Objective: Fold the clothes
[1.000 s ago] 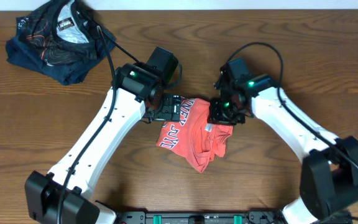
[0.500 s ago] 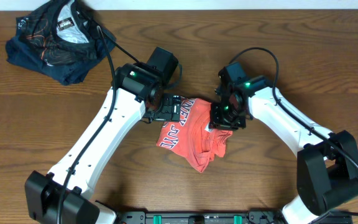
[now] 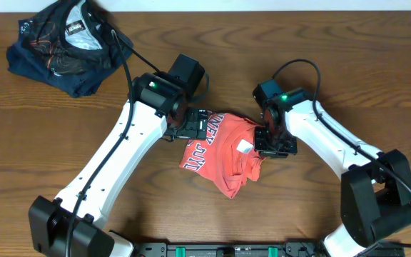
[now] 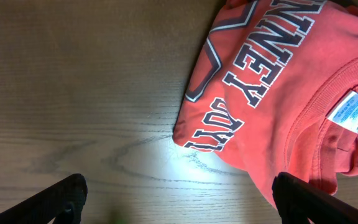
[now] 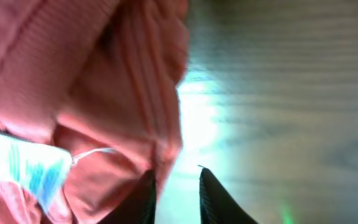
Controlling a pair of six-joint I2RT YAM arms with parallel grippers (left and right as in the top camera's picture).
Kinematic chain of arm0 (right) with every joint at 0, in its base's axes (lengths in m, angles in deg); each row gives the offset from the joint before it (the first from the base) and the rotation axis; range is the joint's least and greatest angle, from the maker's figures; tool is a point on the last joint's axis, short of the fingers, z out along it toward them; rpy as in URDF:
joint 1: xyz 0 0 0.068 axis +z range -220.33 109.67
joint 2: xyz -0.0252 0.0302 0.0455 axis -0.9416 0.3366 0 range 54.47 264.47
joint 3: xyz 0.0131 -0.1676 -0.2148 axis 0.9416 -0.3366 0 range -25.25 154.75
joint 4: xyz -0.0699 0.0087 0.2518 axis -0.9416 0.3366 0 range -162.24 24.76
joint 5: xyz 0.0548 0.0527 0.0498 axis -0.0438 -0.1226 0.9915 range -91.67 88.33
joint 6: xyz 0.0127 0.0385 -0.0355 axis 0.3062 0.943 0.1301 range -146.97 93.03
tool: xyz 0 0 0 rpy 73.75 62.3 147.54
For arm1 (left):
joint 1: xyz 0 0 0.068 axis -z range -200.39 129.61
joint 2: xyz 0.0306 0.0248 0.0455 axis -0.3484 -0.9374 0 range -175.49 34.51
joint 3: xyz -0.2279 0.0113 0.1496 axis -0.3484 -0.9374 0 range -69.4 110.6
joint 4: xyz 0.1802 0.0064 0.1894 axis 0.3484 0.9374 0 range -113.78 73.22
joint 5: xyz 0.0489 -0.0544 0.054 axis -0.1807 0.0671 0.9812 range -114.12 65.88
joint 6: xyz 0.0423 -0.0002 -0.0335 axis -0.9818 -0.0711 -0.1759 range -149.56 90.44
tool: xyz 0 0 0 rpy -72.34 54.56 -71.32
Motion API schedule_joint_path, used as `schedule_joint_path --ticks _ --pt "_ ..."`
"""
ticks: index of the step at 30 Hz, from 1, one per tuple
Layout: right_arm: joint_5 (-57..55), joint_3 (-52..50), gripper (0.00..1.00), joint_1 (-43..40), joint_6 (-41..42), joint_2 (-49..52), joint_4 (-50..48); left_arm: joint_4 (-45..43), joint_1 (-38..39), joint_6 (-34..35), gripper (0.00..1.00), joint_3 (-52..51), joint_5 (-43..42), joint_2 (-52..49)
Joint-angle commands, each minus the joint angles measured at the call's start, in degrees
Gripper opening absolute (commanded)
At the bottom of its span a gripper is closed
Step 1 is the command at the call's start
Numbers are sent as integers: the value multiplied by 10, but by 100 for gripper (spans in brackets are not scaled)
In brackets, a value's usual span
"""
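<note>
Desk (image 3: 348, 64): wooden; both garments are carried on it.
Dark garment (image 3: 63, 46): crumpled at the far left corner, well apart from the arms.
T-shirt (image 3: 223, 153): coral-red, bunched mid-desk between the grippers, lettering shown.
Left gripper (image 3: 191, 125): held wide above the shirt's left edge.
Right gripper (image 3: 273, 143): narrowed at the shirt's right edge; whether cloth is pinched cannot be told.
Neck tag (image 3: 245, 147): white, turned upward.
</note>
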Motion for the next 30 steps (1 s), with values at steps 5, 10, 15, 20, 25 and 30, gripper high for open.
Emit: schedule_joint_path --ticks 5,10,15,20,25,30 --pt "36 101 26 4 -22 -4 38 3 -2 3 97 -5 5 -1" --pt "135 98 36 24 -78 -1 -23 1 -2 3 97 -5 5 -1" --pt "134 80 39 49 -77 9 -45 1 -2 3 97 -5 5 -1" --pt "134 41 37 70 -59 22 -70 1 -2 3 97 -5 5 -1" --pt "123 4 29 77 -43 35 -80 1 -2 3 97 -5 5 -1" --pt "43 6 23 70 -14 35 -34 1 -2 3 97 -5 5 -1"
